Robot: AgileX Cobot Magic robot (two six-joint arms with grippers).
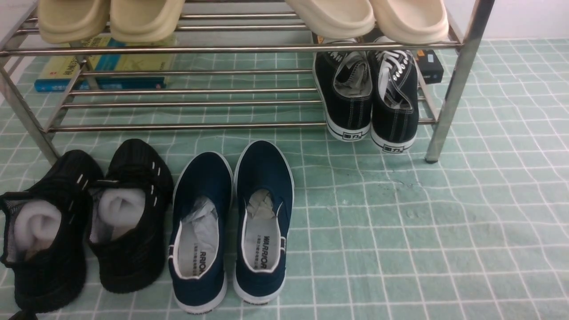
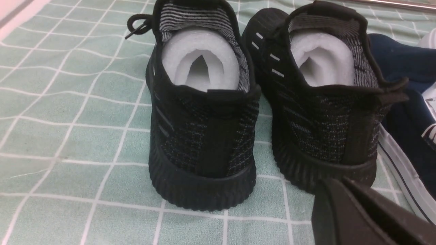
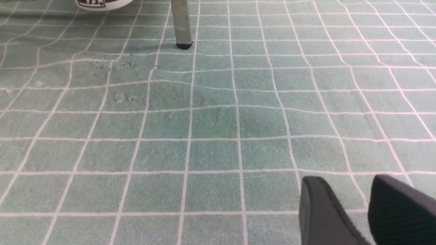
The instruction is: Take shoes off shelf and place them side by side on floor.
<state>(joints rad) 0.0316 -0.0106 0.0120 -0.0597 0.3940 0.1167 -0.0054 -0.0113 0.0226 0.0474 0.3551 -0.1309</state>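
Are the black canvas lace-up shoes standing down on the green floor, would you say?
No, the black lace-ups sit on the lower tier of the metal rack.

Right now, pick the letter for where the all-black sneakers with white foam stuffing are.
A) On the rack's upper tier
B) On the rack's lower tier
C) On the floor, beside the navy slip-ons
C: the black sneakers stand on the floor beside the navy slip-ons.

Two black knit sneakers, stuffed with white foam, stand upright side by side on the wrinkled mint-green, white-gridded floor, before the low chrome-barred shelf, toes seemingly near it.
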